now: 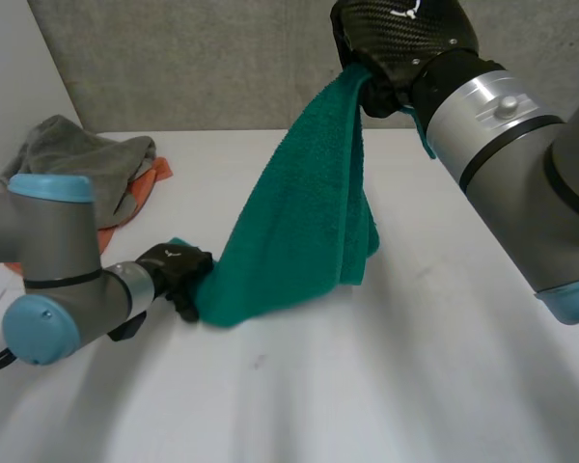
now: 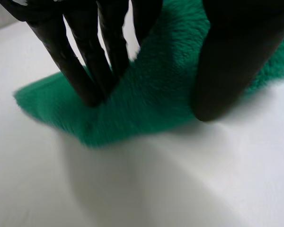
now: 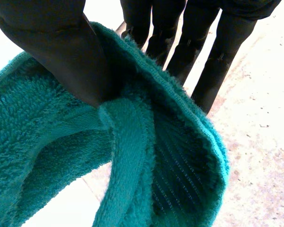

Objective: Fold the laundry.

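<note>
A teal green towel [image 1: 299,222] hangs in a tall drape from my right hand [image 1: 400,39], which is raised above the back of the white table [image 1: 415,386]. In the right wrist view the thumb [image 3: 52,47] and fingers pinch the towel's hemmed top edge [image 3: 132,142]. The towel's lower end rests on the table. My left hand [image 1: 174,265] is down at its lower left corner. There its straight fingers [image 2: 80,61] rest on the towel [image 2: 156,94] and the thumb [image 2: 227,71] stands well apart on the other side, with the cloth not pinched.
A heap of grey laundry [image 1: 87,159] with an orange cloth [image 1: 154,174] under it lies at the back left of the table. A grey wall stands behind the table.
</note>
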{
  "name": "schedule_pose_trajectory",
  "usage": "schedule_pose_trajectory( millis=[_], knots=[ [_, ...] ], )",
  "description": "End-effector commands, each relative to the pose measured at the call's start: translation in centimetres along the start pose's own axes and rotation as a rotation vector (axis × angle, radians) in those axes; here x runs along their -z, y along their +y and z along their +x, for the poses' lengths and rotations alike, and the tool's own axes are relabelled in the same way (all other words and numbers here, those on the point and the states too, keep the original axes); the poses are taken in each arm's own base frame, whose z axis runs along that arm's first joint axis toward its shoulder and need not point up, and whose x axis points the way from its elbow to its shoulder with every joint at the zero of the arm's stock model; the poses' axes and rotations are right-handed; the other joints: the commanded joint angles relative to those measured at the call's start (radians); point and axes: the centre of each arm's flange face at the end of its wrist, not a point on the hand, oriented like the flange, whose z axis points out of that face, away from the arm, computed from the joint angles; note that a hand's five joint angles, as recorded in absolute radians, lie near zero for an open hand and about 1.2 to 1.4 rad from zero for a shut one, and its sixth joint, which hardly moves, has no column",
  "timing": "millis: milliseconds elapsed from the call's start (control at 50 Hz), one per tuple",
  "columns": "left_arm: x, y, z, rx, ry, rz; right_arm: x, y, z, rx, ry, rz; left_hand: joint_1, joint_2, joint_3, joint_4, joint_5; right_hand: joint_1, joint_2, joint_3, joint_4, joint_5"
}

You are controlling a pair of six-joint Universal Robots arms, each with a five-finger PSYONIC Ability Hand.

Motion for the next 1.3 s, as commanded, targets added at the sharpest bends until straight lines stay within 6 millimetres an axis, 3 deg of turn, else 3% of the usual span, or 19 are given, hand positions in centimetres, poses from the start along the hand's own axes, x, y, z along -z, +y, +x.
schedule_pose_trajectory(
  millis=[20, 120, 220, 300, 340, 420, 500, 520, 600, 680, 760, 820, 840, 900, 1000, 1060, 1200, 1240, 1300],
  knots=[
    [2.4, -3.8, -0.2, 0.017, -0.067, 0.116, 0.5, 0.4, 1.6, 0.009, 0.030, -0.038, 0.533, 0.598, 0.604, 0.596, 0.601, 0.284, 0.217, 0.204, 0.199, 0.244],
    [7.8, -7.7, -0.7, 0.044, -0.095, 0.222, 0.8, 2.7, 3.5, 0.104, 0.040, -0.152, 0.533, 0.598, 0.604, 0.596, 0.601, 0.284, 0.217, 0.204, 0.199, 0.244],
    [15.3, -11.6, 0.7, 0.027, -0.006, 0.354, 2.2, 5.1, 4.7, 0.262, -0.028, -0.324, 0.533, 0.598, 0.604, 0.596, 0.601, 0.284, 0.217, 0.204, 0.199, 0.244],
    [18.0, -12.9, 1.8, 0.015, 0.099, 0.377, 2.6, 6.3, 4.8, 0.315, -0.074, -0.387, 0.533, 0.598, 0.604, 0.596, 0.601, 0.284, 0.217, 0.204, 0.199, 0.244],
    [18.0, -13.2, 1.9, 0.013, 0.117, 0.375, 2.5, 6.9, 4.6, 0.316, -0.092, -0.403, 0.533, 0.598, 0.604, 0.596, 0.601, 0.284, 0.217, 0.204, 0.199, 0.244],
    [15.1, -13.6, 1.2, 0.019, 0.092, 0.346, 1.9, 9.3, 3.6, 0.290, -0.135, -0.441, 0.533, 0.598, 0.604, 0.596, 0.601, 0.284, 0.217, 0.204, 0.199, 0.244],
    [10.1, -13.3, 0.9, 0.015, 0.042, 0.279, 0.3, 12.9, 2.2, 0.262, -0.167, -0.470, 0.533, 0.598, 0.604, 0.596, 0.601, 0.284, 0.217, 0.204, 0.199, 0.244],
    [7.7, -13.0, 0.8, 0.007, 0.016, 0.248, -0.4, 14.4, 1.6, 0.252, -0.171, -0.484, 0.533, 0.598, 0.604, 0.596, 0.601, 0.284, 0.217, 0.204, 0.199, 0.244],
    [1.9, -11.3, 0.5, -0.046, -0.048, 0.160, -1.4, 17.9, 0.5, 0.222, -0.143, -0.538, 0.533, 0.598, 0.604, 0.596, 0.601, 0.284, 0.217, 0.204, 0.199, 0.244],
    [-2.3, -9.6, 0.4, -0.108, -0.101, 0.093, -2.3, 20.4, -0.1, 0.194, -0.061, -0.561, 0.533, 0.598, 0.604, 0.596, 0.601, 0.284, 0.217, 0.204, 0.199, 0.244],
    [-4.6, -9.8, 0.1, -0.126, -0.157, 0.144, -2.7, 21.4, -0.6, 0.176, 0.012, -0.547, 0.533, 0.598, 0.604, 0.596, 0.601, 0.284, 0.217, 0.204, 0.199, 0.244],
    [-5.3, -10.5, 0.2, -0.123, -0.169, 0.209, -2.7, 21.5, -0.9, 0.167, 0.039, -0.535, 0.233, 0.297, 0.303, 0.295, 0.300, 0.284, 0.217, 0.204, 0.199, 0.244],
    [-5.6, -11.1, 0.4, -0.120, -0.167, 0.256, -2.7, 21.5, -1.3, 0.164, 0.048, -0.525, -0.187, -0.123, -0.117, -0.125, -0.120, 0.284, 0.217, 0.204, 0.199, 0.244],
    [-5.3, -11.9, 0.9, -0.125, -0.169, 0.310, -2.5, 21.1, -1.6, 0.162, 0.057, -0.508, -0.689, -0.624, -0.618, -0.626, -0.621, 0.284, 0.217, 0.204, 0.199, 0.244],
    [-1.8, -14.2, 1.5, -0.131, -0.193, 0.372, -2.0, 20.7, -1.7, 0.177, 0.073, -0.487, -0.689, -0.624, -0.618, -0.626, -0.621, 0.284, 0.217, 0.204, 0.199, 0.244],
    [-0.2, -13.8, 1.7, -0.130, -0.198, 0.344, -1.8, 20.7, -1.2, 0.187, 0.081, -0.487, -0.689, -0.624, -0.618, -0.626, -0.621, 0.284, 0.217, 0.204, 0.199, 0.244],
    [5.6, -10.8, 2.1, -0.134, -0.190, 0.229, -1.5, 20.7, 0.3, 0.201, 0.103, -0.498, -0.618, -0.553, -0.547, -0.555, -0.550, 0.284, 0.217, 0.204, 0.199, 0.244],
    [7.4, -9.0, 2.7, -0.130, -0.152, 0.170, -1.4, 20.8, 0.6, 0.201, 0.101, -0.502, -0.439, -0.374, -0.368, -0.376, -0.371, 0.284, 0.217, 0.204, 0.199, 0.244],
    [9.4, -6.4, 4.1, -0.137, -0.054, 0.095, -1.3, 20.7, 0.9, 0.196, 0.098, -0.503, -0.412, -0.348, -0.342, -0.349, -0.344, 0.284, 0.217, 0.204, 0.199, 0.244]
  ],
)
